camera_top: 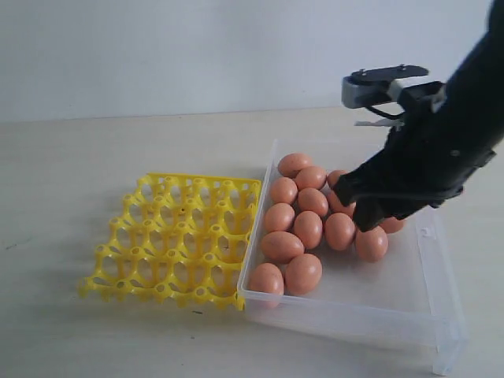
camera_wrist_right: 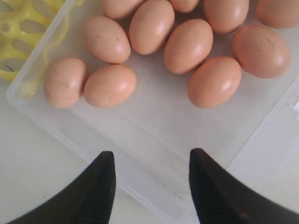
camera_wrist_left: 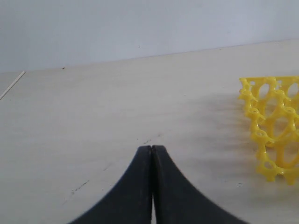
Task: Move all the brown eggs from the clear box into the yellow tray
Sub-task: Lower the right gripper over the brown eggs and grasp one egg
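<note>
Several brown eggs [camera_top: 308, 229] lie clustered in the left and far part of the clear box [camera_top: 370, 291]. The yellow tray [camera_top: 177, 240] sits against the box's left wall, and its cups hold nothing. My right gripper [camera_top: 350, 206] hangs over the eggs on the box's right side. In the right wrist view that gripper [camera_wrist_right: 152, 156] is open with nothing between its fingers, above the bare box floor [camera_wrist_right: 154, 126], and the nearest eggs [camera_wrist_right: 110, 85] are apart from it. My left gripper [camera_wrist_left: 152, 148] is shut and empty over the bare table, with the tray's corner [camera_wrist_left: 273, 126] off to one side.
The light wooden table [camera_top: 118, 142] runs back to a white wall. The near right part of the box floor holds no eggs. The right arm's black body [camera_top: 441, 150] hides the eggs at the box's far right.
</note>
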You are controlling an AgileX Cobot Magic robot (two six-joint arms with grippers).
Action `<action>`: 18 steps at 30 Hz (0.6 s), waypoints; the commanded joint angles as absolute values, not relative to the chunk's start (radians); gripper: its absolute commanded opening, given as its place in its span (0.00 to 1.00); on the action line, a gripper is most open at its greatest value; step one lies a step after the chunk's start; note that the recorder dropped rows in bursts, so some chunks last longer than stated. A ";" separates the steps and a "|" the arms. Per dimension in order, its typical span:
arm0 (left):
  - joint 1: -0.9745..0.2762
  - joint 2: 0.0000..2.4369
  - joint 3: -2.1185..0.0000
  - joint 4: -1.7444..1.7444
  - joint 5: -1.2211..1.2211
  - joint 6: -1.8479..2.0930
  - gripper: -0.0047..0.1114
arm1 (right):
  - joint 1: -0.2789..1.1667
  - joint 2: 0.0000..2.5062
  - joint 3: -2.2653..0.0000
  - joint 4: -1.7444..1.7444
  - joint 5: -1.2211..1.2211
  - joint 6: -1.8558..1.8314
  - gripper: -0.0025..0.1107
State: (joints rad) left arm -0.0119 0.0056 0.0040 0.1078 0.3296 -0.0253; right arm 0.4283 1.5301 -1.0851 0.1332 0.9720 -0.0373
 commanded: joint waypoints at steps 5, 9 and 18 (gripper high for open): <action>-0.011 0.000 0.000 0.101 0.316 -0.030 0.04 | 0.430 1.754 -1.216 0.183 0.802 -0.049 0.44; -0.011 0.000 0.000 0.101 0.316 -0.030 0.04 | 0.430 1.799 -1.217 0.178 0.864 -0.066 0.44; -0.011 0.000 0.000 0.101 0.316 -0.030 0.04 | 0.423 1.859 -1.268 0.148 0.882 -0.009 0.44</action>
State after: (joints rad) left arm -0.0119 0.0056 0.0040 0.1078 0.3296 -0.0253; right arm 0.4290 1.8493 -1.2354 0.1720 0.8753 -0.0427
